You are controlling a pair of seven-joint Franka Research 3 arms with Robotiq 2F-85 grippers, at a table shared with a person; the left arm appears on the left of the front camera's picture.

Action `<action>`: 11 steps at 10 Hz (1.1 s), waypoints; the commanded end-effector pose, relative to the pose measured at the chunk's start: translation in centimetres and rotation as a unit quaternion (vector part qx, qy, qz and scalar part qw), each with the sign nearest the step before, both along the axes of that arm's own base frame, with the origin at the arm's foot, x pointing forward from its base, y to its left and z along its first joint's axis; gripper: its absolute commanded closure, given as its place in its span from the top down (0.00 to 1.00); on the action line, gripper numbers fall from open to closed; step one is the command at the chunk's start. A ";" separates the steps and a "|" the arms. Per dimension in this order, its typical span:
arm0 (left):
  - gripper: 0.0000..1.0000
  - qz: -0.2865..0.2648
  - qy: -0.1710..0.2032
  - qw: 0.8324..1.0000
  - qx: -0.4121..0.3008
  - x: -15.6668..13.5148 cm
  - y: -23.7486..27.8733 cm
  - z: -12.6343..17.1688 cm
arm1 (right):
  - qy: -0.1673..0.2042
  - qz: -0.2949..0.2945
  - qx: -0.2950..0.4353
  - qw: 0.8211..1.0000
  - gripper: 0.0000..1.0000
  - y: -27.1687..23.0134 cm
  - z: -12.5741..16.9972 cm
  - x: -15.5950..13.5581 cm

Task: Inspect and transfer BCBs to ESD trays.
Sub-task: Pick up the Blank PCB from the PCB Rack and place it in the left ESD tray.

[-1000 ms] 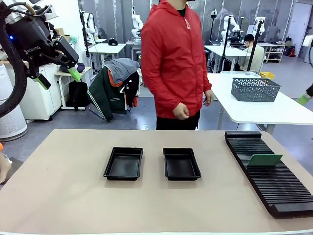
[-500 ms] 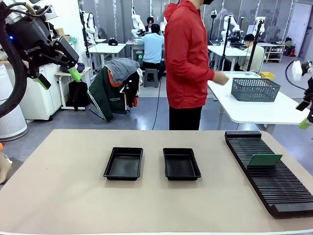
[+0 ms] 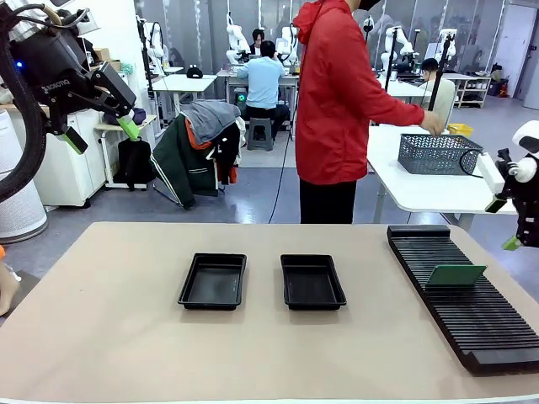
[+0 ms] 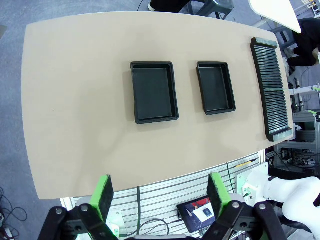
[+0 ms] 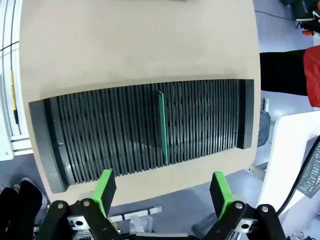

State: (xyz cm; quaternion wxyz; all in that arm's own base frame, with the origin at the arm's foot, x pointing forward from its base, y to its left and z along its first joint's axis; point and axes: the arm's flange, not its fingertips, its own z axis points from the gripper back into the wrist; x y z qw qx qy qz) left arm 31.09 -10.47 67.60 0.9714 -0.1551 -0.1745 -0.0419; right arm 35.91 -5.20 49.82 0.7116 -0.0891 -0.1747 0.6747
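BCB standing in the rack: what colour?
Green. The BCB stands upright in the black slotted rack; clearest in the front view.

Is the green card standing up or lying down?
Standing up. The green board sits on edge in a slot of the black rack; from above it is a thin line.
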 end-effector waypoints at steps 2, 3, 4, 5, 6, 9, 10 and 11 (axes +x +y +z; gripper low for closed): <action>1.00 0.001 0.001 1.000 -0.002 0.0 0.0 0.0 | -0.004 0.014 -0.026 1.000 1.00 0.5 -3.9 1.8; 1.00 0.001 0.001 1.000 -0.002 0.0 0.0 0.0 | -0.001 0.016 -0.032 0.999 1.00 0.8 -4.9 2.5; 1.00 0.001 0.001 1.000 -0.002 0.0 0.0 0.0 | 0.003 0.018 -0.034 0.999 1.00 0.9 -5.8 3.3; 1.00 0.001 0.001 1.000 -0.002 0.0 0.0 0.0 | 0.005 0.017 -0.032 0.999 1.00 0.9 -6.7 3.9; 1.00 0.001 0.001 1.000 -0.002 0.0 0.0 0.0 | 0.012 0.019 -0.033 0.999 1.00 0.9 -7.6 4.4; 1.00 0.001 0.001 1.000 -0.002 0.0 0.0 0.0 | 0.026 0.016 -0.035 0.999 1.00 0.6 -9.7 5.5; 1.00 0.001 0.001 1.000 -0.002 0.0 0.0 0.0 | 0.030 0.019 -0.030 0.999 1.00 0.3 -10.4 5.9; 1.00 0.001 0.001 1.000 -0.002 0.0 0.0 0.0 | 0.032 0.019 -0.027 0.999 1.00 0.1 -11.3 6.4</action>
